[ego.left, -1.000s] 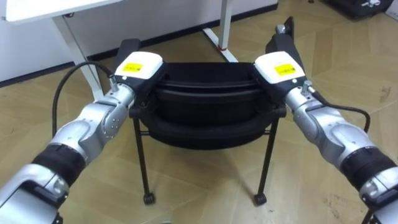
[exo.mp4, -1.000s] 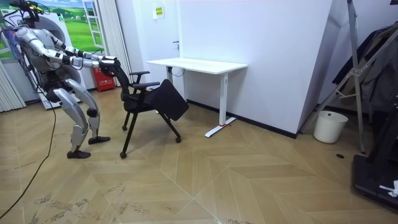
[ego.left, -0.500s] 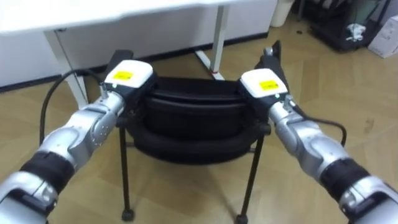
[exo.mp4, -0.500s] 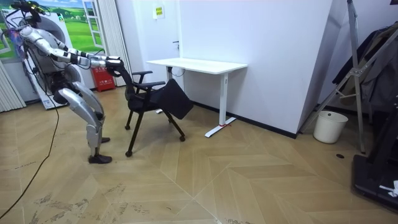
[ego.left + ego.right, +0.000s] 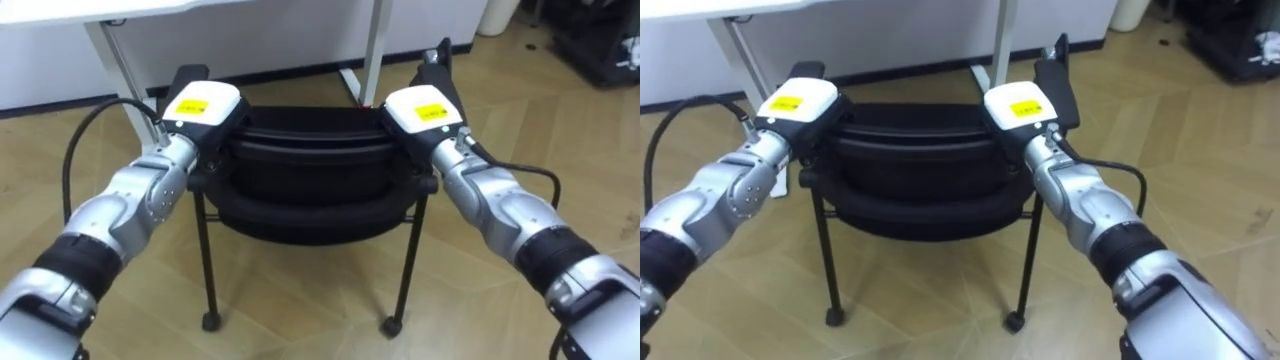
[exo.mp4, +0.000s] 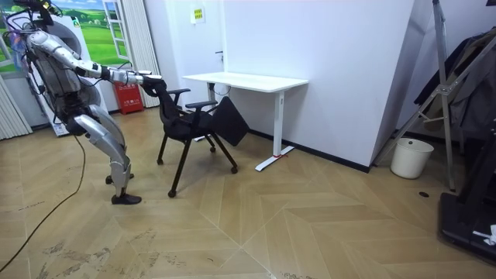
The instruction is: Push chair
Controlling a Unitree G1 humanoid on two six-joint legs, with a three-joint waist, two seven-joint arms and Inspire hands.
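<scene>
Shiny silver arms, round and smooth; black bands near elbows; white block with yellow sticker on left hand (image 5: 203,108) and right hand (image 5: 422,108); thin black cables.

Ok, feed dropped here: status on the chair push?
Left hand, right hand on back of chair. Chair just short of white desk. Desk leg close ahead.

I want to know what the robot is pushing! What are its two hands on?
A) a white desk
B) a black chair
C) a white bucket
B: the left robot hand and the right robot hand both sit on the top of the black chair, at the two ends of its back.
</scene>
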